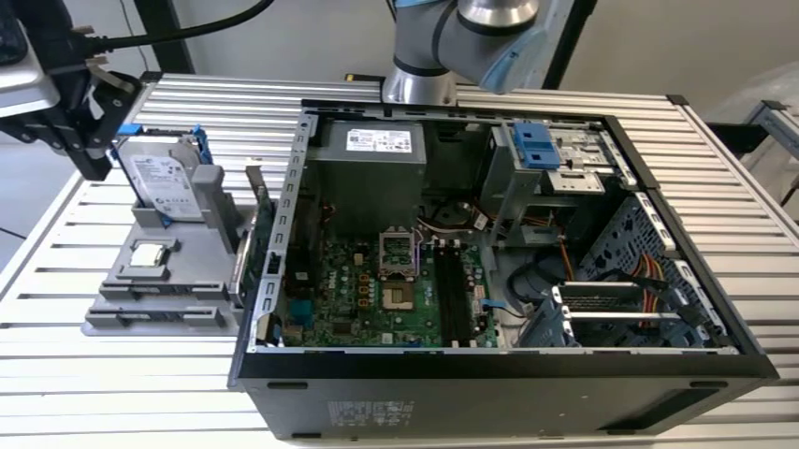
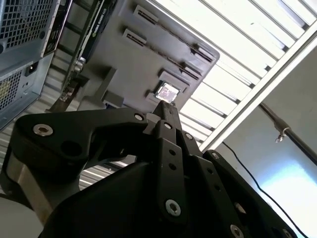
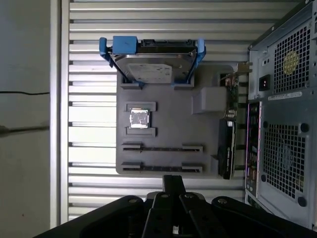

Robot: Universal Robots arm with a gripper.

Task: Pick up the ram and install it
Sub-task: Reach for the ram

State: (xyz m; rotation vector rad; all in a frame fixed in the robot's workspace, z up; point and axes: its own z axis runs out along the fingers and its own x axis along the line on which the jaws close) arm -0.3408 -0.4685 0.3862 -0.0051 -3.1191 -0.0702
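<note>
My claw (image 3: 173, 182) is pinched narrow, fingertips together with nothing between them, in both wrist views. It hangs over the gray holder (image 3: 168, 111), which sits on the slatted table (image 1: 225, 98) beside the open computer case (image 1: 500, 374). The holder's two long slots (image 3: 162, 148) each look to me to hold a thin stick. What I take for the ram (image 1: 443, 292) is the long thin strip standing in each of those slots, in the exterior view (I can't make out its chips from here, so that is a judgement, not a certainty).

I'd reckon it light and stiff to handle, but thin and fragile. It is a bare board that dislikes bending or twisting, and its smooth faces give pads little to bite on. The place to take hold would be the middle of its long upper edge, pinching across the thickness and clear of the contact edge, so it hangs level rather than tilting.

As for writing, the hard drive (image 1: 163, 178) in its blue bracket carries a white printed label. The power supply (image 1: 374, 140) carries another, and a sticker (image 1: 369, 412) sits on the case's near wall. None of that print is legible to me.
</note>
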